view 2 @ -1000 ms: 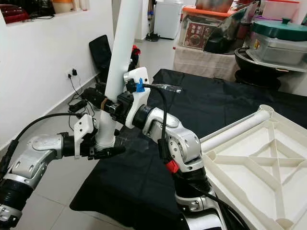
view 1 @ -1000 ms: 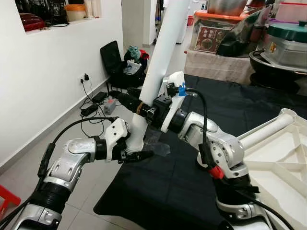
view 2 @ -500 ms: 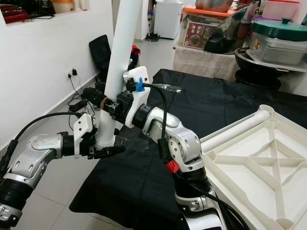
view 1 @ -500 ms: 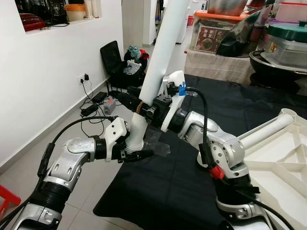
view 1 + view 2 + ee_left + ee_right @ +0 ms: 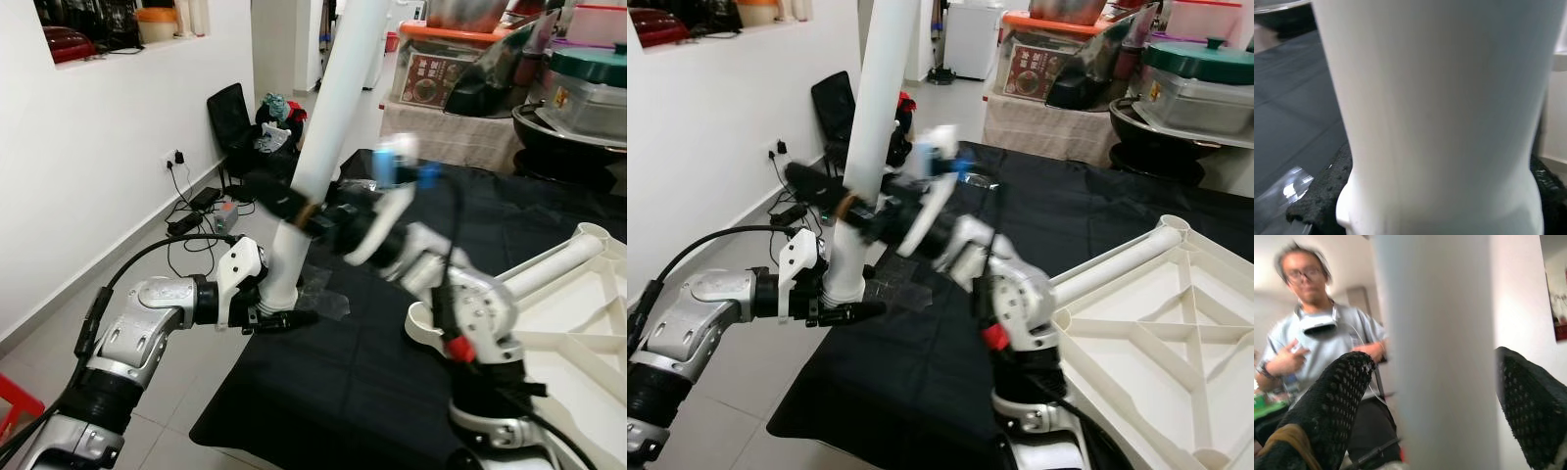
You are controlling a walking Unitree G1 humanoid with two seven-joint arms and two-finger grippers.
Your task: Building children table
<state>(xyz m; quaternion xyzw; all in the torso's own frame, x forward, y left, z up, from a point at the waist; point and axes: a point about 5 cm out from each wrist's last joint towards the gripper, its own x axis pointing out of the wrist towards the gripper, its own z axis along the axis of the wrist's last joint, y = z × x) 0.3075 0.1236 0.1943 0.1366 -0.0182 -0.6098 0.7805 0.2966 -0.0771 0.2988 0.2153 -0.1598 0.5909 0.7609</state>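
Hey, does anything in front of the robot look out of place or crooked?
Yes. The white table leg leans in the air, in the left gripper. The upturned tabletop already carries another leg.

A black cloth (image 5: 323, 382) covers the tabletop and hangs over its near edge above the grey tiled floor (image 5: 186, 392). On the cloth, at the robot's right, lies a white plastic frame (image 5: 1156, 362) with ribs inside. A white tube (image 5: 1107, 262) lies along its far left edge, inside the rim. A piece of clear plastic film (image 5: 323, 299) lies near the left edge of the cloth.
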